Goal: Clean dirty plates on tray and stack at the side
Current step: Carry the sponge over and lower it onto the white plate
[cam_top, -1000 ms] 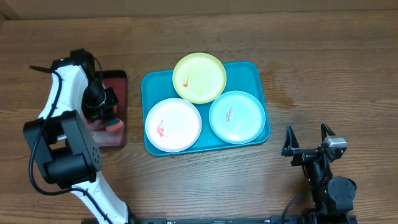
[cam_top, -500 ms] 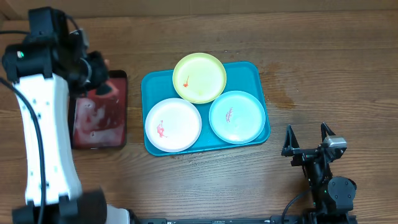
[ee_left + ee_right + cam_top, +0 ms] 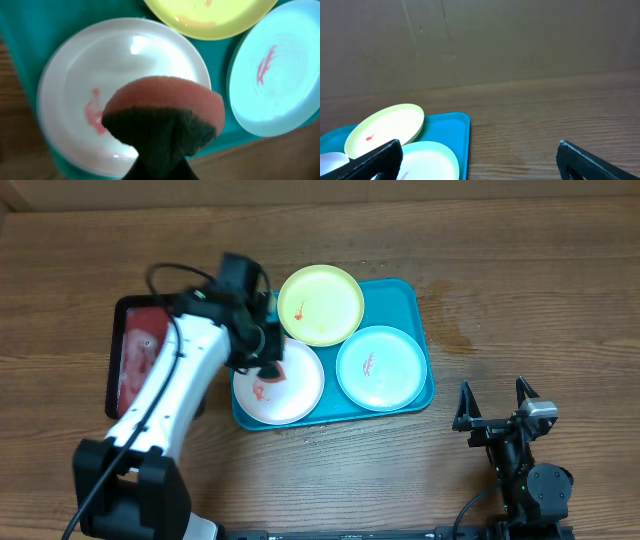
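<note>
left wrist: white plate (image 3: 145, 60) lies under the sponge (image 3: 165, 105) in left pincer (image 3: 264, 361).

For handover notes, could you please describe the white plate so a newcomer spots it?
Find the large teal tray on the wooden table. The white plate lies in its near corner on the robot's left. Unlike the yellow-green plate and the pale blue plate beside it, it is white.

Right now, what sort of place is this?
Probably a robot lab bench, not a kitchen: brown wooden table, plain brown cardboard-like wall, white-and-black robot arm over a teal-blue rectangular plastic tray.
</note>
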### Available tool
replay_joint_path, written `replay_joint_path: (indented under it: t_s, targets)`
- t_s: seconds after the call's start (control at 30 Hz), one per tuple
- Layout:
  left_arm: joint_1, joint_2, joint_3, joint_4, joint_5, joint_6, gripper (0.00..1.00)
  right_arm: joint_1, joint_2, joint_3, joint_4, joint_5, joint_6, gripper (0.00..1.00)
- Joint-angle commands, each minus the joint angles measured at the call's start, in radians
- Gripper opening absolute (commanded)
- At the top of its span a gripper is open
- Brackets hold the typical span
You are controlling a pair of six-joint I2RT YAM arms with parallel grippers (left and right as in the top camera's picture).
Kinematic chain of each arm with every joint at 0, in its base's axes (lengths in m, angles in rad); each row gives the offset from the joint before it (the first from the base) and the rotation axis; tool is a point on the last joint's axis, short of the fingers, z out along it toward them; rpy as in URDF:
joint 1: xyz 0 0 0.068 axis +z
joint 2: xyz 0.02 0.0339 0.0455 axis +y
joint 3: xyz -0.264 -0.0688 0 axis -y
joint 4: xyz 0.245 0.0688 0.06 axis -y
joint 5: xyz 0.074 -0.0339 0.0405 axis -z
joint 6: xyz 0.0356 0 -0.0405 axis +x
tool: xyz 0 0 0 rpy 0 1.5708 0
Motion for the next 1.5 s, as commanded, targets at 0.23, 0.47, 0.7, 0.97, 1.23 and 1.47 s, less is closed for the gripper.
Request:
replay_joint_path:
  t_s: [0.23, 0.47, 0.7, 0.97, 1.23, 1.47]
  targets:
    - [-0.037, 0.004, -0.294, 0.364, 0.003, -0.206, 0.04, 0.004, -0.004, -0.01, 0.007, 0.01, -0.003, 1.0]
    - [-0.074, 0.006, -0.367, 0.438, -0.003, -0.227, 0.24, 0.004, -0.004, -0.01, 0.007, 0.01, -0.003, 1.0]
    - [-0.061, -0.001, -0.33, 0.415, -0.016, -0.188, 0.54, 0.004, -0.004, -0.01, 0.007, 0.01, -0.003, 1.0]
    - [0.021, -0.069, -0.005, 0.092, -0.016, -0.174, 0.47, 0.004, -0.004, -0.01, 0.007, 0.01, -0.003, 1.0]
    - [0.058, -0.135, 0.163, -0.076, -0.017, -0.174, 1.0, 0.004, -0.004, -0.01, 0.007, 0.01, -0.003, 1.0]
    - [0.056, -0.115, 0.097, -0.199, -0.019, -0.175, 1.0, 0.004, -0.004, -0.01, 0.008, 0.011, -0.004, 1.0]
